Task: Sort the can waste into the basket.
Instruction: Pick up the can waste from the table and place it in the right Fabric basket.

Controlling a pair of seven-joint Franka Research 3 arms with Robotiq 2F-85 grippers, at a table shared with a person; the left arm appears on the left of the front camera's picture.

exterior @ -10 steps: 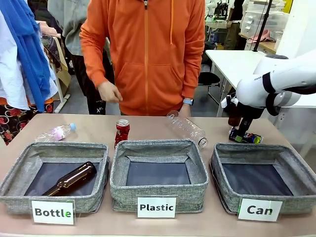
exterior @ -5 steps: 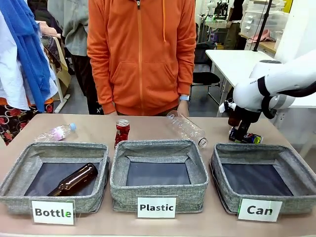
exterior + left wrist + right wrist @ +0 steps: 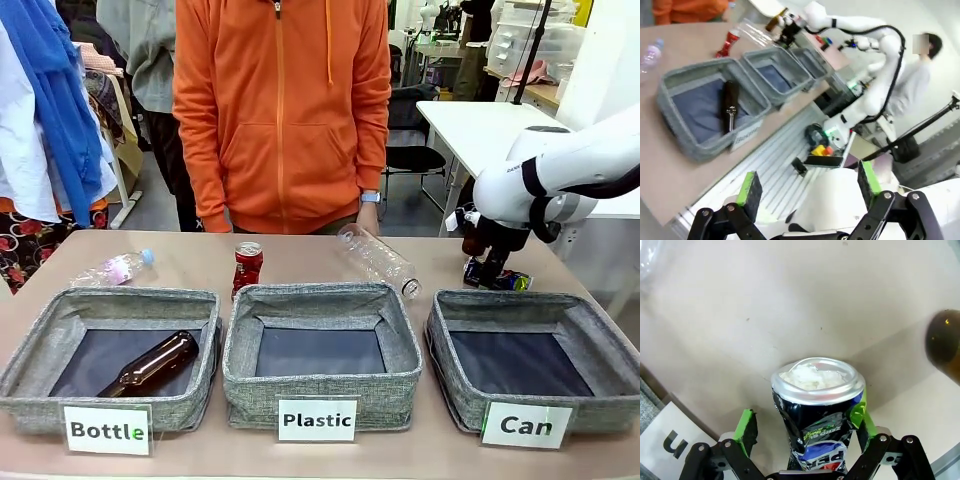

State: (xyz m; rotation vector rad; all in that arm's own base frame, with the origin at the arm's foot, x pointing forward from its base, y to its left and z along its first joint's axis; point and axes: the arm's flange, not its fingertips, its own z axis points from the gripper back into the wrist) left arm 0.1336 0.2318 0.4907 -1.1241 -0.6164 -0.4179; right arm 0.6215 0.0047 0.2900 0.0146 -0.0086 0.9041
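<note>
The black can [image 3: 512, 281] with green-yellow marks lies on the table behind the basket [image 3: 455, 335] labelled "Can". My right gripper [image 3: 492, 277] reaches down over it. In the right wrist view the crumpled black can [image 3: 817, 410] lies between the green pads [image 3: 746, 430], silver top pointing away, and the right gripper [image 3: 802, 422] is open around it. The red can [image 3: 247, 264] stands upright behind the gap between the left and middle baskets. My left gripper [image 3: 807, 182] is open, high off the table's left side, holding nothing. From there the red can [image 3: 730, 38] shows far off.
A person in an orange hoodie [image 3: 285, 110] stands at the far edge. A clear bottle [image 3: 380, 260] lies behind the "Plastic" basket [image 3: 320, 385], another [image 3: 115, 268] at far left. A brown bottle [image 3: 150, 363] lies in the "Bottle" basket [image 3: 25, 375]. Another brown bottle [image 3: 945, 345] is near the black can.
The person has drawn the hand back and stands upright. My right gripper has shifted slightly at the black can. The cans have not moved.
</note>
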